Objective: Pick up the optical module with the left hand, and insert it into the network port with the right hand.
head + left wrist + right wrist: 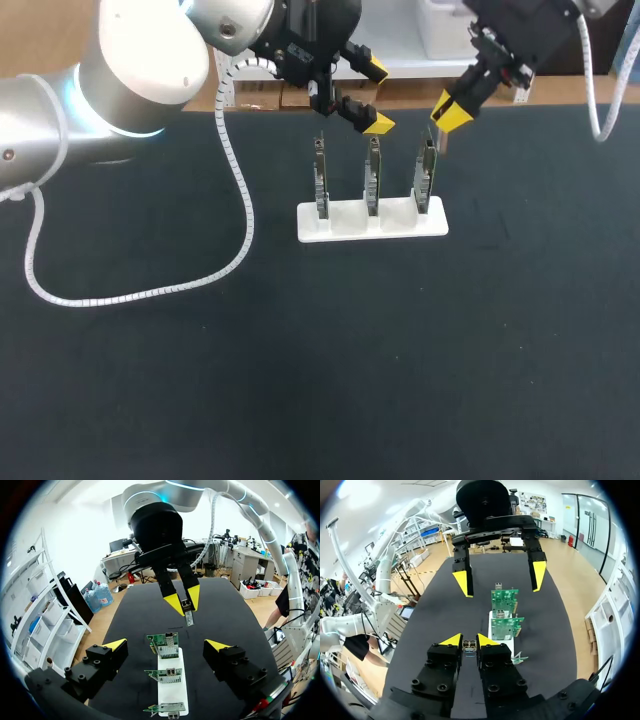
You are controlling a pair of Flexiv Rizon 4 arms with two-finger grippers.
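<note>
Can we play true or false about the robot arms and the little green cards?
1. Three green cards stand in a white holder. True.
2. The left gripper holds the optical module. False: the left gripper is open and empty.
3. The right gripper is shut on the optical module. True.
4. The cards lie flat on the table. False: they stand upright in the holder.
5. The optical module is already plugged into a card. False: it is held in the air, apart from the cards.
</note>
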